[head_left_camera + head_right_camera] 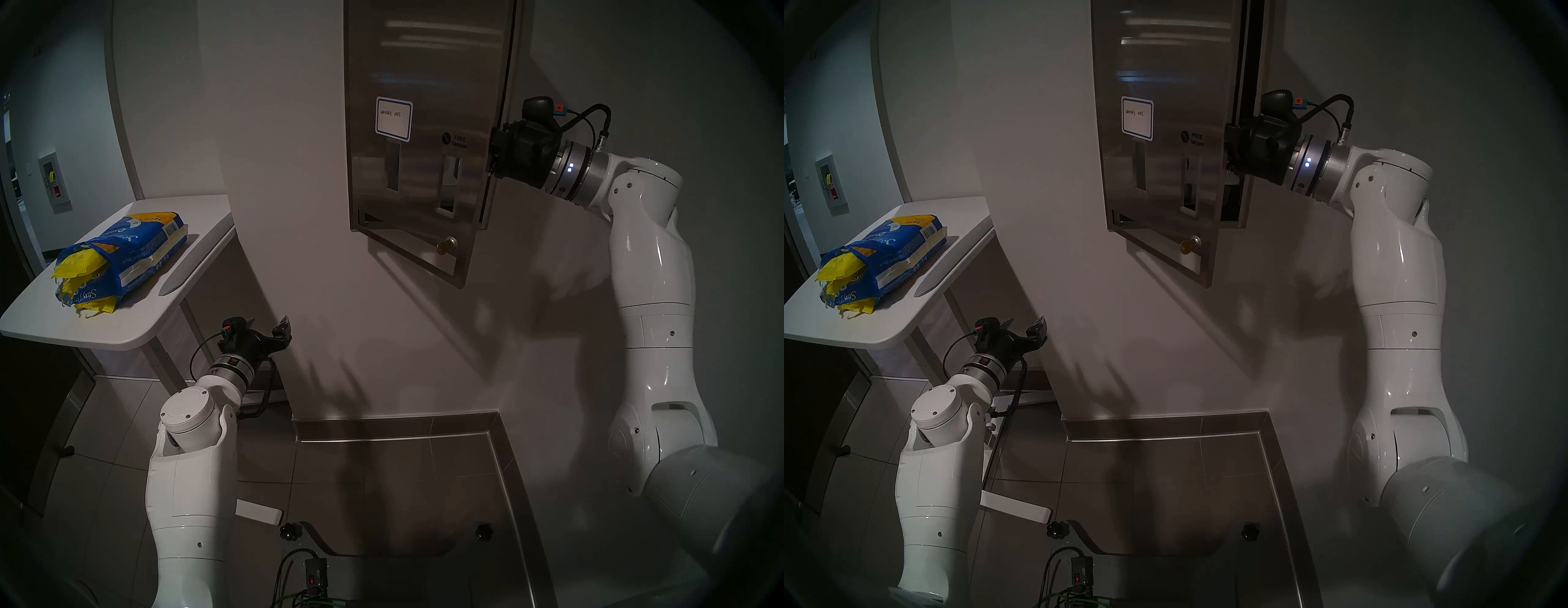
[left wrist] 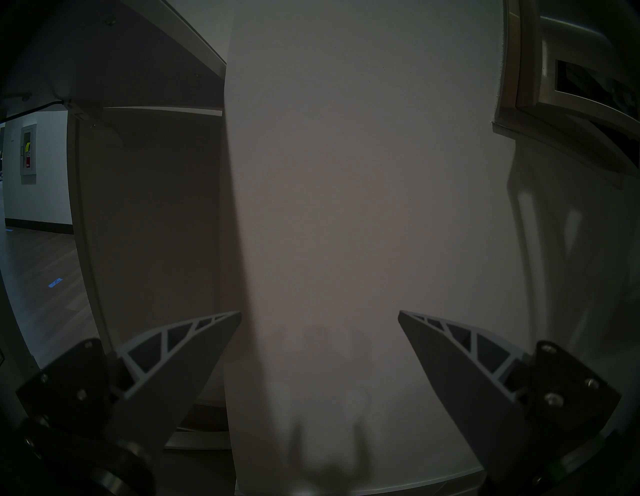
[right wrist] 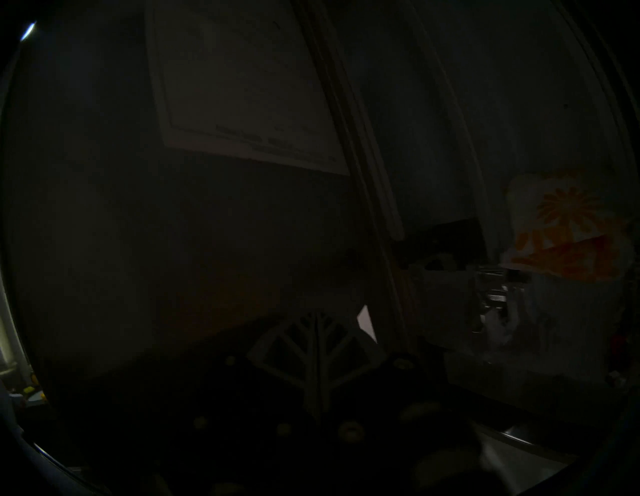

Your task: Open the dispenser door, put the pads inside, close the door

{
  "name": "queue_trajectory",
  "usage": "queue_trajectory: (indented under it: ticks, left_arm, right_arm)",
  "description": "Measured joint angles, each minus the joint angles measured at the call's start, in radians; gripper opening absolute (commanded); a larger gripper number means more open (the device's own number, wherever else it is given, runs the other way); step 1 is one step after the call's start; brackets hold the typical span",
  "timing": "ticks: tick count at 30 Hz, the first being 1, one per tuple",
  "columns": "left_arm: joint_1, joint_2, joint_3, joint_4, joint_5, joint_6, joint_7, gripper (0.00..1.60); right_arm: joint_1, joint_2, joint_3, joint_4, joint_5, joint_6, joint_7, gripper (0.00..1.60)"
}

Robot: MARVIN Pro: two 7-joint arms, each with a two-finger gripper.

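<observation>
Door: one dispenser door (image 1: 418, 140), brushed steel, on the far wall, swung slightly ajar, right edge standing off the cabinet; dark gap along that edge in the head views.
Door front: one blue-bordered white label (image 1: 393, 118), two vertical lever slots below it, one key lock (image 1: 450, 243) with a brass key near the bottom, one wide slot at lower left.
Door back: one white instruction sheet (image 3: 242, 93), seen dimly in the right wrist view.
Right tool (image 1: 492, 159): at the door's right edge, tips hidden behind the edge in the head views; fingers pressed together in the right wrist view (image 3: 317, 332), nothing visibly between them.
Left tool (image 1: 271, 333): low, near the wall below the surface, fingers spread wide, nothing between them; same in the left wrist view (image 2: 318, 315).
Pads (image 1: 78, 265): yellow packets poking out of the torn end of the bag, at the near left end; two clusters visible, exact count not readable.
Bag: one blue printed plastic bag (image 1: 131, 248), lying on its side.
Surface (image 1: 110, 327): one white surface at left, carrying the bag, well apart from the door.
Cabinet interior: at least one white packet with orange flowers (image 3: 568, 221), right of the door edge in the right wrist view.
</observation>
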Motion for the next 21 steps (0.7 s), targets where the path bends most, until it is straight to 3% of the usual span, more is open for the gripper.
queue_trajectory:
  ticks: [10,21]
  left_arm:
    - [0.0,0.0,0.0,0.0,0.0,0.0,0.0,1.6]
    - [0.0,0.0,0.0,0.0,0.0,0.0,0.0,1.6]
  right_arm:
    - [0.031,0.02,-0.093,-0.001,0.129,0.003,-0.006,0.0]
    - [0.049,0.019,-0.158,-0.01,0.166,-0.063,0.043,0.0]
